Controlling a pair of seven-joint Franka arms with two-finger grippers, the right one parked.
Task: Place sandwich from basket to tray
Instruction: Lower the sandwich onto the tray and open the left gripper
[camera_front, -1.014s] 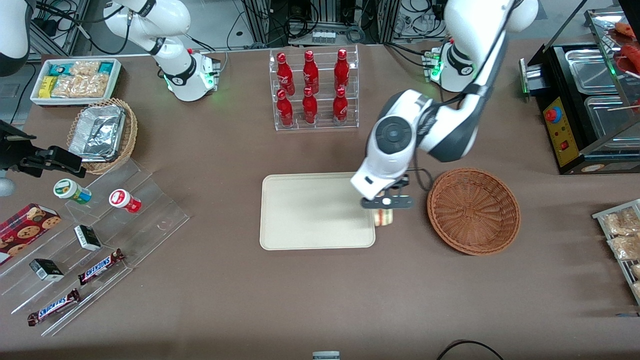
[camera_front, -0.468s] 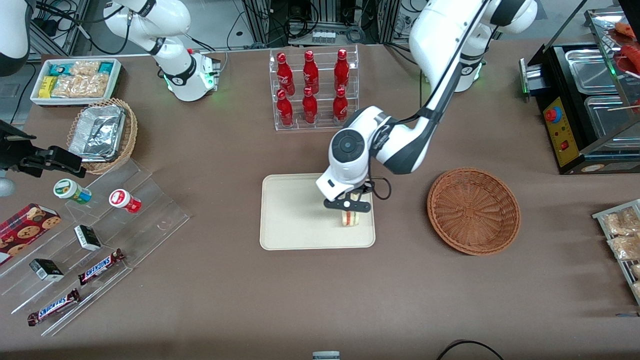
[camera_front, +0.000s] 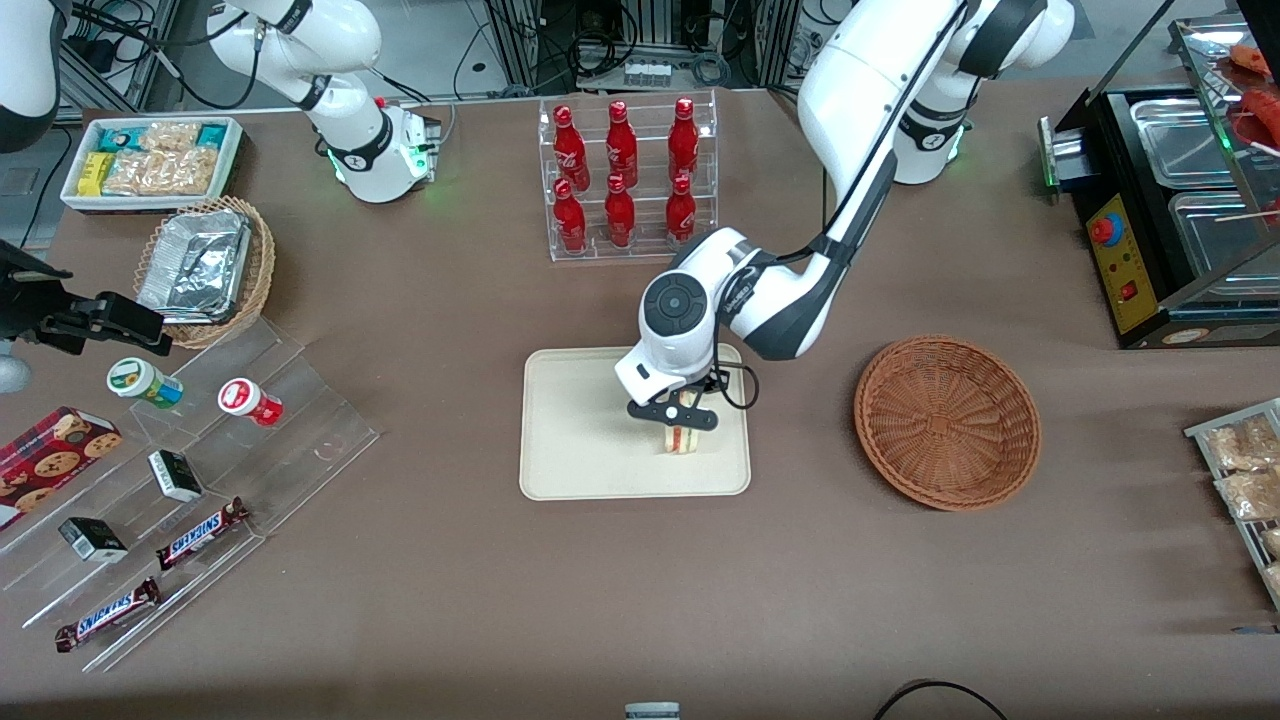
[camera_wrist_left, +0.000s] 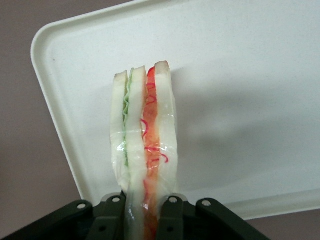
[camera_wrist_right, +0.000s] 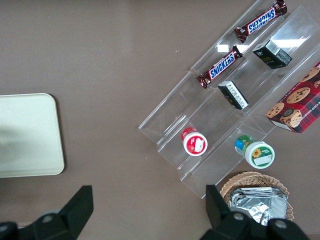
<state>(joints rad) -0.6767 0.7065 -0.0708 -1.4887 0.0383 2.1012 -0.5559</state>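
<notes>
My left gripper is shut on the sandwich, a wrapped wedge of pale bread with red and green filling. It holds it above the cream-white tray, over the part nearest the basket. In the left wrist view the sandwich hangs between the black fingers with the tray beneath it. The reddish-brown wicker basket stands beside the tray toward the working arm's end, with nothing in it.
A clear rack of red bottles stands farther from the camera than the tray. A clear stepped stand with snack bars and cups lies toward the parked arm's end. A black warmer stands at the working arm's end.
My gripper has carried the sandwich from just outside the tray's edge near the basket to over the tray, and has come lower.
</notes>
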